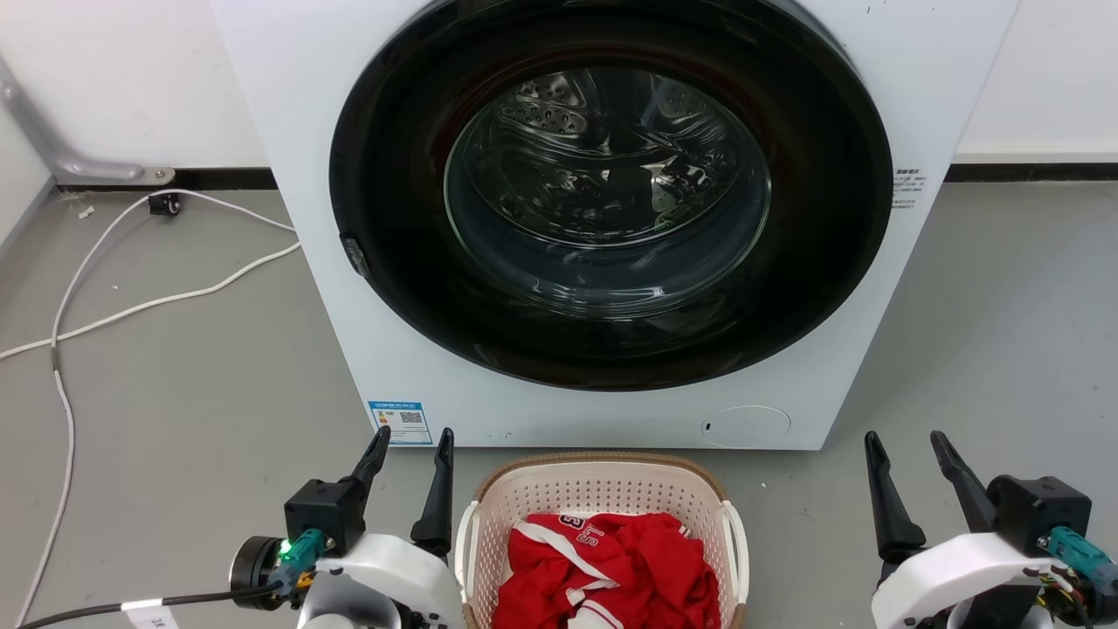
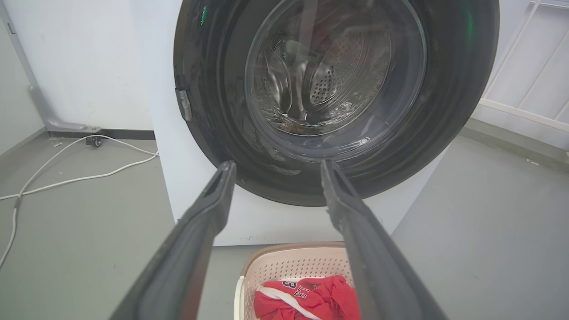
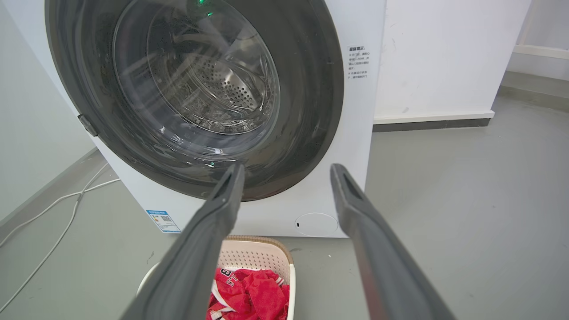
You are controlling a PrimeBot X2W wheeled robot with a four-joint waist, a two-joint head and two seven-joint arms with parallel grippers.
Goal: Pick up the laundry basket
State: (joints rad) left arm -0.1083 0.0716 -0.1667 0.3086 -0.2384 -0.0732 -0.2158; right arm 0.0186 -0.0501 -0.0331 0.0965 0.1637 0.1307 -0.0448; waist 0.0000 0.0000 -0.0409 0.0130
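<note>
**Laundry corner, seen from above:** A smooth grey floor (image 1: pixel 175 376) fills the lower frame and runs up to a dark skirting strip (image 1: pixel 218 179) at the foot of a white wall (image 1: pixel 131 70). A white front-loading washing machine (image 1: pixel 393 367) stands on the floor at centre frame. The laundry basket (image 1: pixel 603 489) sits on the floor at bottom centre, its brown rim just in front of the machine's lower panel. At left, white cables (image 1: pixel 166 300) trail loosely over the floor from the machine's side toward the left edge. One of them loops past a small black fitting (image 1: pixel 163 203) near the skirting. A few pale scraps (image 1: pixel 86 210) lie on the floor at upper left.
</note>
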